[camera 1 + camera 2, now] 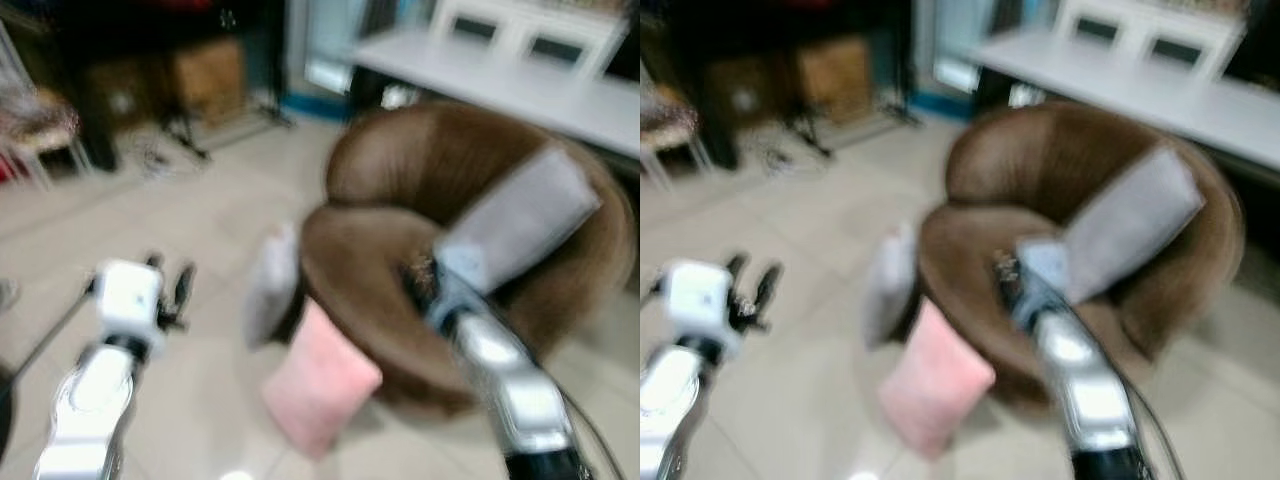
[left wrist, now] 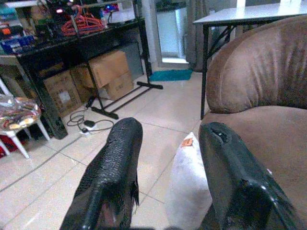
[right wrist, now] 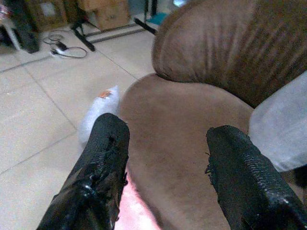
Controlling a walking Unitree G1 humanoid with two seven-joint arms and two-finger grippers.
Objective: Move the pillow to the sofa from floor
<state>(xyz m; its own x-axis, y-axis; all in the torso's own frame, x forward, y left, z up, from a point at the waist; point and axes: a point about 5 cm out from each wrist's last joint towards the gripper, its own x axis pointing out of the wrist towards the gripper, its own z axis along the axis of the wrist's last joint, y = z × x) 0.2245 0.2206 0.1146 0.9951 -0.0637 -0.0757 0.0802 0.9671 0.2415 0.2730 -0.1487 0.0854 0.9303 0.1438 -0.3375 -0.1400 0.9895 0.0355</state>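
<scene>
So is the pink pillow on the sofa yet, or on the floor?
On the floor. The pink pillow stands tilted on the tiles, leaning against the brown sofa front; neither gripper holds it.

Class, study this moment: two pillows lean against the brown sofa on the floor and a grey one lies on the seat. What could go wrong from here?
1. The head views are blurred, so aiming may be off: the pink pillow and the white pillow sit close together, and the wrong one could be nudged.
2. The right gripper, fingers open, hovers over the brown sofa seat beside the grey pillow; it might push that pillow.
</scene>
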